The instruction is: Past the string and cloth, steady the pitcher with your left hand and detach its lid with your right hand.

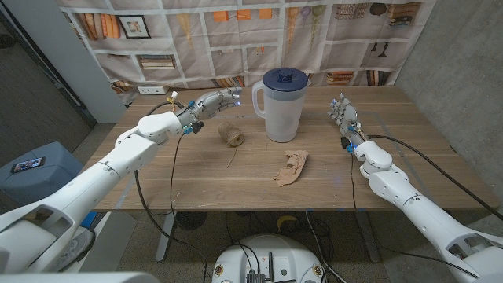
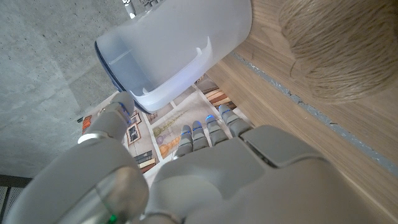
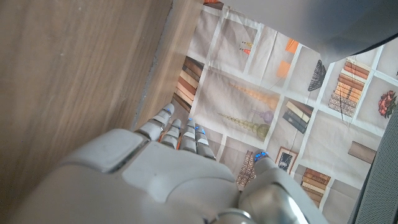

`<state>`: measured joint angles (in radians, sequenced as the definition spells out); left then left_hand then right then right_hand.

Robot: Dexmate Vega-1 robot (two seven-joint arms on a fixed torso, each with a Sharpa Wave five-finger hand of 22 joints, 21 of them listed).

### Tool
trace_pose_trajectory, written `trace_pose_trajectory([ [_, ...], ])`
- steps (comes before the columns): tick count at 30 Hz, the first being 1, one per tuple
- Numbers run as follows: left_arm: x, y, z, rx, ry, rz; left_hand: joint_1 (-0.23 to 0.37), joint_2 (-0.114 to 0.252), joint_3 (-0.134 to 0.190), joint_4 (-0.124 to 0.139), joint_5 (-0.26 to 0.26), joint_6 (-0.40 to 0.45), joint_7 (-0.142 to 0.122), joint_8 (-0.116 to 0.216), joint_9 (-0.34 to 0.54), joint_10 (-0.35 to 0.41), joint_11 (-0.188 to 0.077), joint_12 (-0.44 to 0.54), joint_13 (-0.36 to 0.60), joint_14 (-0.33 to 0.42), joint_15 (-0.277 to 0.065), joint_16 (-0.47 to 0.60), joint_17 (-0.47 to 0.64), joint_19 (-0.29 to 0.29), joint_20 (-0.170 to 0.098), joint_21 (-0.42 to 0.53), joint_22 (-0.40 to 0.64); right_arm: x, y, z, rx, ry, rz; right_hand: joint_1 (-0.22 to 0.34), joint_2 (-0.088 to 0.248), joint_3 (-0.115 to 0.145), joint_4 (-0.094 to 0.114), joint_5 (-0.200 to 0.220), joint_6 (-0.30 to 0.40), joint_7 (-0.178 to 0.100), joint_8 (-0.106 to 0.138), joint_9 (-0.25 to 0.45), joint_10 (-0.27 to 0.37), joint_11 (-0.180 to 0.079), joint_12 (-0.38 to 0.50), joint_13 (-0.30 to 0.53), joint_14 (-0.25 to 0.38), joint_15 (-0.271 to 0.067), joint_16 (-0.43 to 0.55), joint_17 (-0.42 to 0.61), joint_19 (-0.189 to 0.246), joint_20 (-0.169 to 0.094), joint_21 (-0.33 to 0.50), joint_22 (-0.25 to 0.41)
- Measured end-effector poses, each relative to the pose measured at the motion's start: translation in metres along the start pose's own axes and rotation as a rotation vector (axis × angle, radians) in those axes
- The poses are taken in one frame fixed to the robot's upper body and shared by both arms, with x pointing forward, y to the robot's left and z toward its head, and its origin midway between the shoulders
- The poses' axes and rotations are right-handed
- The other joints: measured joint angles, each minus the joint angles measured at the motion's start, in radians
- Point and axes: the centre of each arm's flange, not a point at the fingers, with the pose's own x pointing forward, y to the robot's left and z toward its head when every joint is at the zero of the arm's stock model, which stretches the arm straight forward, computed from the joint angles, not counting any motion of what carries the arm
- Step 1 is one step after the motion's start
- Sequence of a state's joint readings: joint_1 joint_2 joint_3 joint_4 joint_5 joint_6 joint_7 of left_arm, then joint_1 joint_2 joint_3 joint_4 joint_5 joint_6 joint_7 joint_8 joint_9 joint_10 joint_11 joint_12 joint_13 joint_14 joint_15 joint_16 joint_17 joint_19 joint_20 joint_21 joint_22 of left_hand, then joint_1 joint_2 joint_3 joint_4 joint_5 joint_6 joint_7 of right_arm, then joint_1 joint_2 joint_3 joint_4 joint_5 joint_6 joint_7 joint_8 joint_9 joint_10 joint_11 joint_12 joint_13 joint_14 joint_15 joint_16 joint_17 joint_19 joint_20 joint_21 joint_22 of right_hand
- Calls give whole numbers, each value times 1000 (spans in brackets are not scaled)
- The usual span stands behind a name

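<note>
My left hand (image 1: 211, 103) has its fingers (image 2: 202, 132) stretched out and apart, holding nothing; from the head view I see the fingertips reaching toward the handle side of the pitcher (image 1: 282, 105), near it but not touching. In the left wrist view the thumb (image 2: 115, 115) stands off to one side of the straight fingers, and beyond them I see the pitcher's pale translucent body (image 2: 180, 46) and, close by on the table, the ball of string (image 2: 336, 50). My right hand (image 1: 343, 112) is also released, fingers extended side by side and gripping nothing; it is held above the table well to the right of the pitcher, with a clear gap between them. In the right wrist view I look along those fingers (image 3: 177, 130) toward the printed backdrop (image 3: 273, 106), with the wooden table (image 3: 74, 74) running alongside. The pitcher stands upright at the far middle of the table, its dark blue lid (image 1: 284, 79) seated on top and its handle turned to the left. The string lies left of it and slightly nearer to me, a loose end trailing nearer still. The crumpled tan cloth (image 1: 291, 167) lies nearer than the pitcher, a little to its right. Both arms reach in from the near corners.
</note>
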<state>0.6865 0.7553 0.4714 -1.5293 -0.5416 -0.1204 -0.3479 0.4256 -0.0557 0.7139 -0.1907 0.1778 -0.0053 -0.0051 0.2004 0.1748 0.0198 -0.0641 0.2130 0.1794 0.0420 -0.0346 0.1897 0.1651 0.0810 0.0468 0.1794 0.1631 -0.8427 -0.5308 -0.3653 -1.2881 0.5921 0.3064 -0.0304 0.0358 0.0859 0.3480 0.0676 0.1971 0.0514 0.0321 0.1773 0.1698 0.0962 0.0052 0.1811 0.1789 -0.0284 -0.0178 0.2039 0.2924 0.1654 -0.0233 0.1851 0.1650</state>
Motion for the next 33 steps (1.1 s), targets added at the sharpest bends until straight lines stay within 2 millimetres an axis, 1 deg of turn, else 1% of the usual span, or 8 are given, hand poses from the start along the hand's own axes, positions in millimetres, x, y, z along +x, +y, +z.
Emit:
trace_pose_trajectory([
  [2, 2, -1, 0, 13, 5, -11, 10, -3, 0, 0, 0, 5, 5, 0, 0, 7, 3, 0, 0, 1, -1, 0, 0, 3, 3, 0, 0, -1, -2, 0, -1, 1, -2, 0, 0, 0, 0, 0, 0, 0, 0, 0, 0, 0, 0, 0, 0, 0, 0, 0, 0, 0, 0, 0],
  [4, 6, -1, 1, 16, 5, -15, 18, -2, 4, -4, 0, 9, 1, 8, 0, 11, 0, 0, 0, 9, -2, 0, 0, 3, 3, 0, 0, -1, -2, 0, 0, 1, -3, 0, 0, 0, 0, 0, 0, 0, 0, 0, 0, 0, 0, 0, 4, 4, 0, 0, 0, 0, 0, 0],
  [8, 13, -3, 1, 26, 7, -30, 39, -5, 7, -1, 0, 20, 1, 8, 0, 23, -2, 0, 0, 18, -2, 0, 0, 11, 3, 0, 0, -2, -3, 0, 0, 1, -3, 0, 0, 0, 0, 0, 0, 0, 4, 0, 0, 0, 0, 0, 5, 5, 0, 0, 0, 0, 0, 0],
  [11, 16, -3, 1, 32, 8, -38, 74, -12, 15, -1, 4, 42, 2, 13, 0, 38, -9, 0, 0, 36, -2, 0, 0, 22, -4, 0, 0, -2, -4, 0, 0, 0, -3, 0, 0, 0, 0, 0, 0, 0, 4, 0, 0, 0, 0, 0, 5, 5, 0, -3, 0, 0, 0, 0],
  [17, 25, -6, 3, 42, 1, -55, 117, -28, 19, -5, 4, 74, 5, 19, 0, 64, -17, 7, 0, 64, -3, 0, 0, 30, -2, 0, 0, -3, -7, -1, 3, -2, -6, 0, 0, -4, 4, 0, 4, -4, 4, 0, 0, 0, 0, 0, 5, 5, 0, -4, 0, 0, 0, 0],
  [27, 34, -8, 3, 52, 0, -56, 179, -34, 27, -4, 8, 100, -4, 27, 0, 91, -16, 7, 0, 91, -1, 0, 0, 58, 4, 7, 0, -4, -8, -3, 5, -3, -6, 0, 0, -8, 8, 0, 4, -4, 4, 0, 4, -4, 5, 0, 5, 5, 0, -5, 4, 4, 0, 0],
  [30, 36, -8, 4, 52, -1, -51, 221, -36, 27, -5, 8, 115, -3, 27, 5, 110, -23, 7, 5, 126, -3, 4, 0, 72, 7, 7, 1, -4, -9, -3, 6, -3, -5, 0, 0, -8, 8, 0, 4, -4, 4, 0, 4, -4, 5, 0, 5, 5, 0, -5, 4, 4, 0, 0],
  [33, 38, -9, 3, 51, -2, -48, 271, -42, 27, -5, 8, 134, 1, 27, 5, 151, -25, 17, 5, 175, -4, 7, 0, 94, -4, 7, 3, -3, -9, -3, 7, -4, -2, -7, -7, -8, 8, 0, 8, -8, 4, 0, 4, -4, 5, 0, 5, 5, 0, -5, 4, 4, 0, 0],
])
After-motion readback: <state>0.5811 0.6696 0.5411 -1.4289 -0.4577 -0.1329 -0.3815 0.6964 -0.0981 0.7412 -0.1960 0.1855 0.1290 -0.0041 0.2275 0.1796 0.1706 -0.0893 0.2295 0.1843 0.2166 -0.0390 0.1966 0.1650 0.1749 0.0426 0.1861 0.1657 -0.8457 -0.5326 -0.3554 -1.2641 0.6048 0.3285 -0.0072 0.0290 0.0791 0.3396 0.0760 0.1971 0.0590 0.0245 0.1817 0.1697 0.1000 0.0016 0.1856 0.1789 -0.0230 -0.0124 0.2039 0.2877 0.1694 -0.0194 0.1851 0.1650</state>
